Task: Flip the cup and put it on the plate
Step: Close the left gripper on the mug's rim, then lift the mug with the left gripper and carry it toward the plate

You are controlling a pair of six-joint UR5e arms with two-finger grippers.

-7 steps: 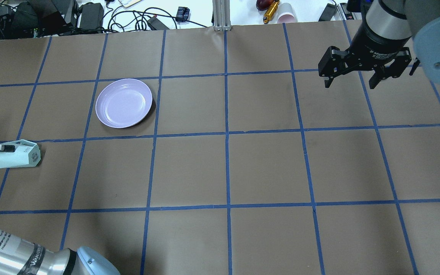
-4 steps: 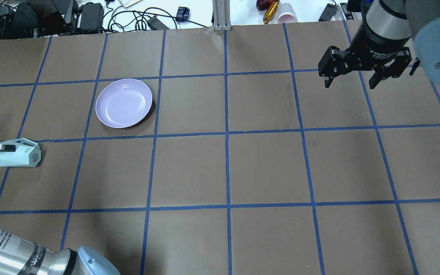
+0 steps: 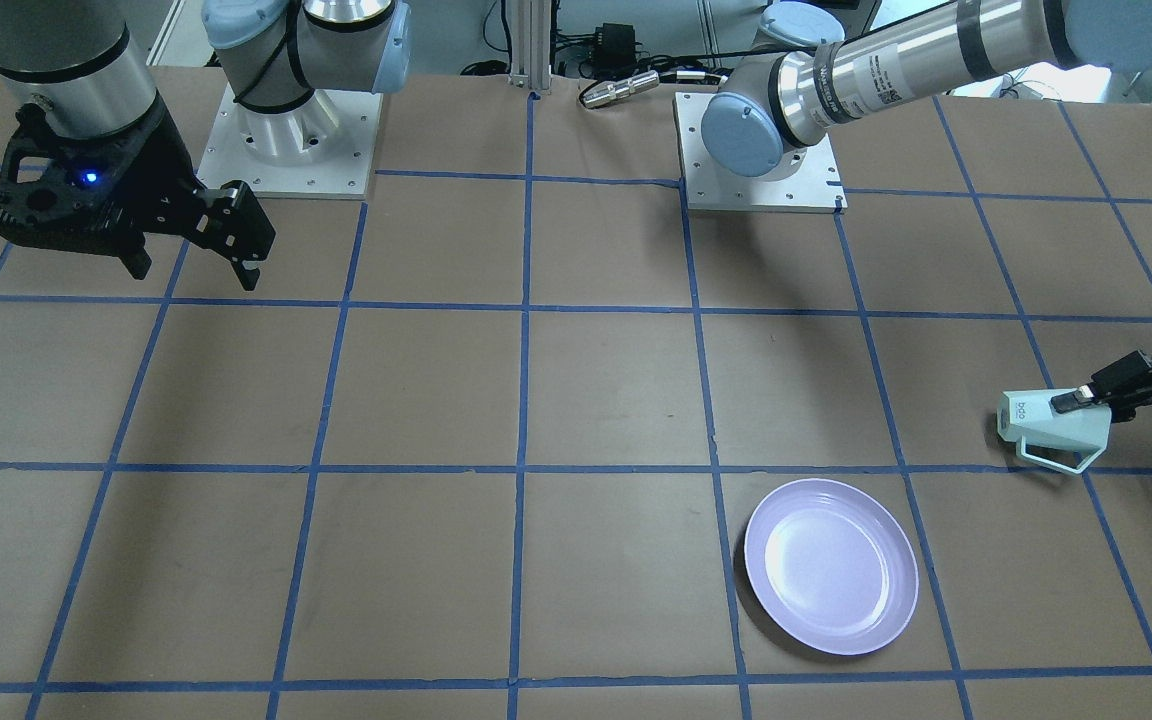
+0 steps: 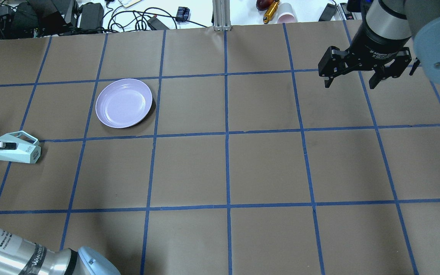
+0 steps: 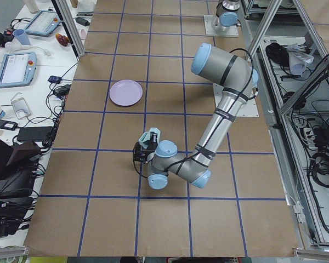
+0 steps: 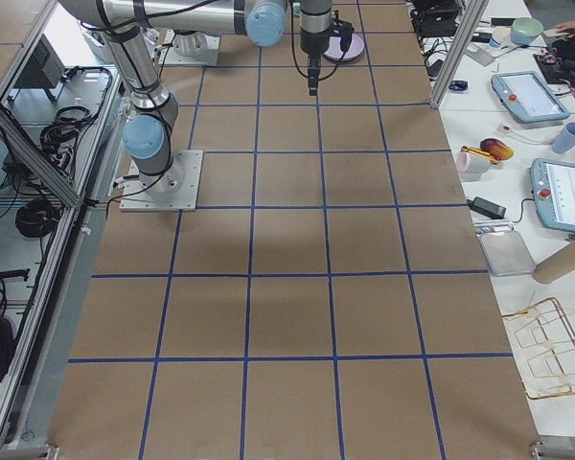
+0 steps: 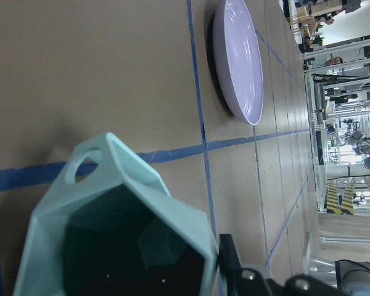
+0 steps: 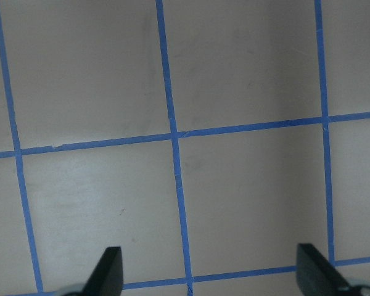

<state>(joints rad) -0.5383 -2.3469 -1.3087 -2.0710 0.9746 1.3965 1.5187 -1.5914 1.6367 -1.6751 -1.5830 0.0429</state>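
Off the plate (image 4: pixel 123 103), well apart on its robot-left and nearer the robot, the cup (image 4: pixel 18 149) lies on its side with the base label turned toward the table's middle. The left gripper (image 4: pixel 5 145) is clamped on the cup's rim wall. Judged stage: grasp made, flip not yet begun; uprighting and placing remain. No object stands between cup and plate. The right gripper (image 4: pixel 350 84), jaws apart, hovers far to the plate's other side.

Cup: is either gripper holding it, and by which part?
The left gripper grips the cup by its wall at the rim. The right gripper is open and empty.
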